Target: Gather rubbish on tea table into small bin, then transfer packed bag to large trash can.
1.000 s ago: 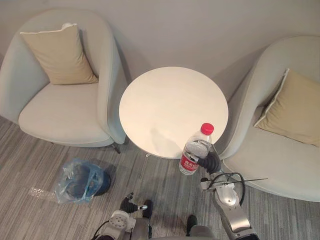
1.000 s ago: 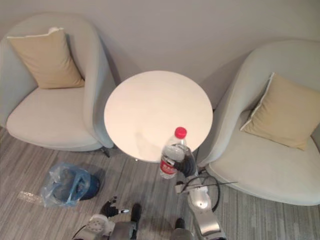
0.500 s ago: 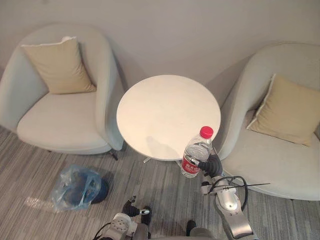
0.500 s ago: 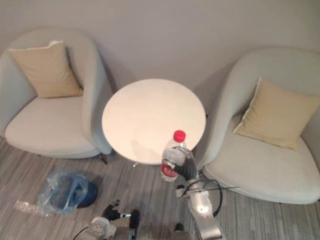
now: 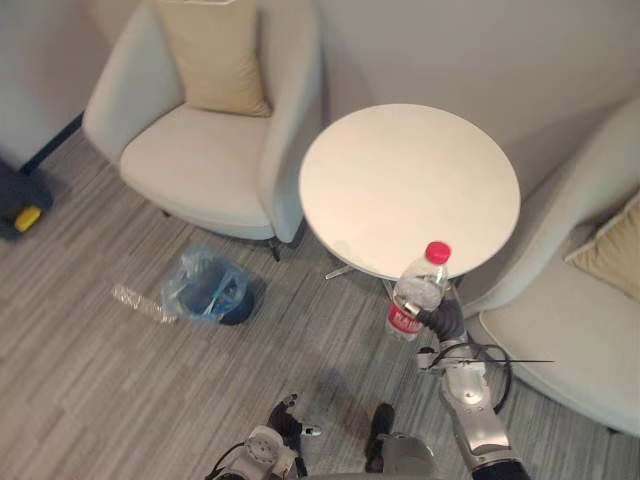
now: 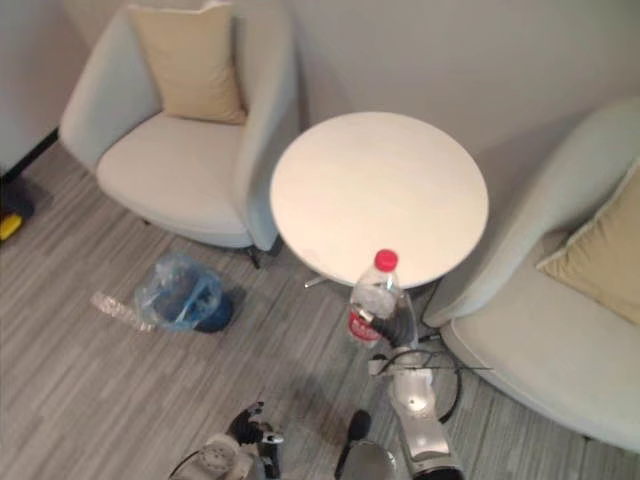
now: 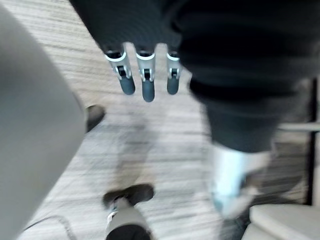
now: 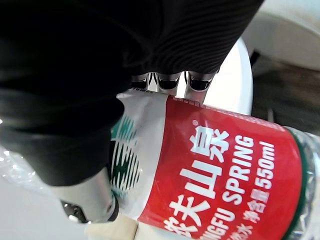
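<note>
Our right hand (image 5: 447,322) is holding a water bottle (image 5: 413,295). In the right wrist view its fingers (image 8: 167,81) curl round one side of the red label (image 8: 225,175). Its thumb (image 8: 92,201) presses on the other side. The bottle stands upright in the hand, up off the floor, with its red cap (image 5: 437,252) on top.

Just past the hand is the round white tea table (image 5: 400,170). The top of the bottle shows in front of the table's near rim.

Close by on the hand's right is the right armchair (image 5: 560,350). A tan cushion (image 5: 612,250) leans on its back.

Far off to the hand's left, the small bin (image 5: 232,312) sits on the grey striped floor (image 5: 90,390). A blue bag (image 5: 195,280) lines the bin and puffs out over its top. Just beyond the bin, on the side away from the hand, a bit of clear crumpled plastic (image 5: 135,300) lies on the floor.

Past the bin stands the left armchair (image 5: 200,160), next to the table. It has the other tan cushion (image 5: 215,55) on it.

Our left hand (image 7: 146,87) hangs low, to the left of the right hand and nearer to us. Its straight fingers (image 7: 125,80) point down at the floor and hold nothing.
</note>
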Tool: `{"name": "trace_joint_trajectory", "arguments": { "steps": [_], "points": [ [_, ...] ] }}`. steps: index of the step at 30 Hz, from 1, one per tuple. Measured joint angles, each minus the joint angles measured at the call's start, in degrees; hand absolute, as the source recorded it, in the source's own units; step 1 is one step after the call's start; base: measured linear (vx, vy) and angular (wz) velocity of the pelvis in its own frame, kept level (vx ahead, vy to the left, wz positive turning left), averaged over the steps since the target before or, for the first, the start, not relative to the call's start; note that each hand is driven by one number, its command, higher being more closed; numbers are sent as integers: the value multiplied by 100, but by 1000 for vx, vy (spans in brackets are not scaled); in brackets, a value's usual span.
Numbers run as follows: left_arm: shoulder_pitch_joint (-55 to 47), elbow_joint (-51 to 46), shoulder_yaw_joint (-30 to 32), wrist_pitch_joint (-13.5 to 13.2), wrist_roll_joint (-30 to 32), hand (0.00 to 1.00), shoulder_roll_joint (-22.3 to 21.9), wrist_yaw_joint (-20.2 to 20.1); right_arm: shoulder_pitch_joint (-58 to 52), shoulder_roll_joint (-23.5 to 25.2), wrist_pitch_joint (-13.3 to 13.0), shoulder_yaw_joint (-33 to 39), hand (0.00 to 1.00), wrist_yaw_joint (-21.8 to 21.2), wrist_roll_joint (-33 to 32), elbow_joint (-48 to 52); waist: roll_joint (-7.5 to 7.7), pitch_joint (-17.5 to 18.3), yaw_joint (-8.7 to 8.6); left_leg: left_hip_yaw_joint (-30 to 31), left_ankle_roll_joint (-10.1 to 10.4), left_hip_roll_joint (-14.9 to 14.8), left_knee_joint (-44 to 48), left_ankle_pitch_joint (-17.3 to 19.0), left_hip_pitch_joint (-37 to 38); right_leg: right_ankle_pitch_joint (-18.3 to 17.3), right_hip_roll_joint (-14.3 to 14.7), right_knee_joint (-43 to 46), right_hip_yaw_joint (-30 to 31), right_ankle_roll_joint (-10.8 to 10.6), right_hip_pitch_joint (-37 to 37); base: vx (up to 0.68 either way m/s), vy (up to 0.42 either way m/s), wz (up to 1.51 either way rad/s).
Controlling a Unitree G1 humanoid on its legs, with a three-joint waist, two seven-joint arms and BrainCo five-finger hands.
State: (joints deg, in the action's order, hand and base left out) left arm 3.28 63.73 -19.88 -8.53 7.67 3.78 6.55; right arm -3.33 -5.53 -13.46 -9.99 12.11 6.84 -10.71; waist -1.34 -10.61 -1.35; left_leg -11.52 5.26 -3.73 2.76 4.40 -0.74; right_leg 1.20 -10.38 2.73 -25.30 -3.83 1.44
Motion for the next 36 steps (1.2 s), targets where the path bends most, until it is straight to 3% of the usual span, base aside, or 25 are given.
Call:
{"name": "trace_joint_trajectory", "arguments": {
  "steps": [2,4,5,10,11,16,18,19,20,22,24,26,28,29,31,33,36],
  "points": [
    [-23,3,57,-3,-10,0,31,19,26,76,-2,-188,100,-32,2,-1,-53,10,33,42,-127,83,33,5,-15,-45,-110,195,24,-54,66,-119,111,7],
    [-14,4,75,-2,-57,0,53,61,12,110,1,-185,100,-69,2,-76,-40,-27,10,335,-257,204,150,43,-95,-544,-229,799,338,-100,204,-168,41,66],
    [-8,43,73,9,-55,0,102,84,-18,100,3,-116,100,-82,-3,-146,22,-50,-116,653,-286,284,286,126,-161,-899,6,1048,1169,-98,264,-139,-44,114],
    [-7,67,179,7,-71,0,114,87,-162,61,5,124,100,-98,-20,-129,100,-75,-207,1330,-294,517,155,-69,-239,-1476,421,1375,2167,-145,258,-9,-68,80],
    [-5,64,256,6,-106,0,113,89,-196,60,7,209,100,-112,-23,-129,132,-83,-219,1532,-300,552,129,-218,-272,-1465,487,1411,2279,-151,253,105,-80,70],
    [-15,43,317,14,-140,0,128,96,-256,78,21,312,100,-246,-80,-125,207,-31,-206,2004,-264,620,364,-220,-342,-1387,475,1282,2001,-20,-200,125,-37,84],
    [-12,-8,354,2,-138,0,146,89,-243,80,18,312,100,-284,-149,-97,222,-23,-138,1972,-188,623,804,-98,-557,-1364,514,1122,1980,30,-356,77,17,58],
    [-10,-81,574,-2,-133,0,121,89,-288,105,19,291,100,-326,-286,59,211,-37,-99,1857,-175,615,1514,165,-848,-1426,549,909,1941,124,-557,25,21,35],
    [-4,-142,775,-4,-135,0,100,92,-315,119,-1,248,100,-357,-300,149,172,-74,-44,1537,-151,522,2223,282,-1117,-1476,621,816,1918,182,-738,15,10,26],
    [-4,-190,817,-5,-143,0,128,103,-395,121,-6,244,100,-374,-303,202,142,-91,62,927,-160,306,2789,289,-1285,-1544,666,761,1922,297,-935,-3,-8,2],
    [-14,-175,818,5,-161,0,138,104,-479,103,-7,247,100,-370,-307,295,149,-101,87,695,-203,214,2820,329,-1331,-1583,677,692,1919,371,-973,0,0,0],
    [-6,-167,884,15,-216,0,137,98,-489,78,-5,305,100,-362,-304,310,80,-139,87,574,-373,116,2690,499,-1333,-1550,685,658,1905,370,-956,4,20,0],
    [-5,-134,884,30,-224,0,136,102,-567,76,-5,442,100,-298,-306,301,38,-147,85,634,-412,42,1945,427,-1303,-1586,660,645,1879,284,-945,62,77,8],
    [27,-118,879,42,-221,0,173,100,-584,84,-5,487,100,-266,-306,196,99,-140,92,603,-380,178,1600,168,-1216,-1593,567,642,1935,167,-943,118,103,11],
    [68,-127,876,23,-219,0,215,99,-543,78,-8,476,100,-269,-309,81,232,-152,117,570,-446,355,1477,175,-1209,-1600,415,558,1949,113,-890,168,102,8],
    [128,-118,874,38,-210,0,229,101,-526,85,5,463,100,-287,-311,-11,241,-171,158,477,-537,405,1707,325,-1300,-1567,330,621,2059,5,-857,229,156,-4],
    [123,6,784,45,-209,0,221,108,-507,95,12,285,100,-349,-308,-17,229,-170,158,319,-646,532,1503,585,-836,-1634,189,1852,2439,-105,-505,244,167,-31]
  ]
}}
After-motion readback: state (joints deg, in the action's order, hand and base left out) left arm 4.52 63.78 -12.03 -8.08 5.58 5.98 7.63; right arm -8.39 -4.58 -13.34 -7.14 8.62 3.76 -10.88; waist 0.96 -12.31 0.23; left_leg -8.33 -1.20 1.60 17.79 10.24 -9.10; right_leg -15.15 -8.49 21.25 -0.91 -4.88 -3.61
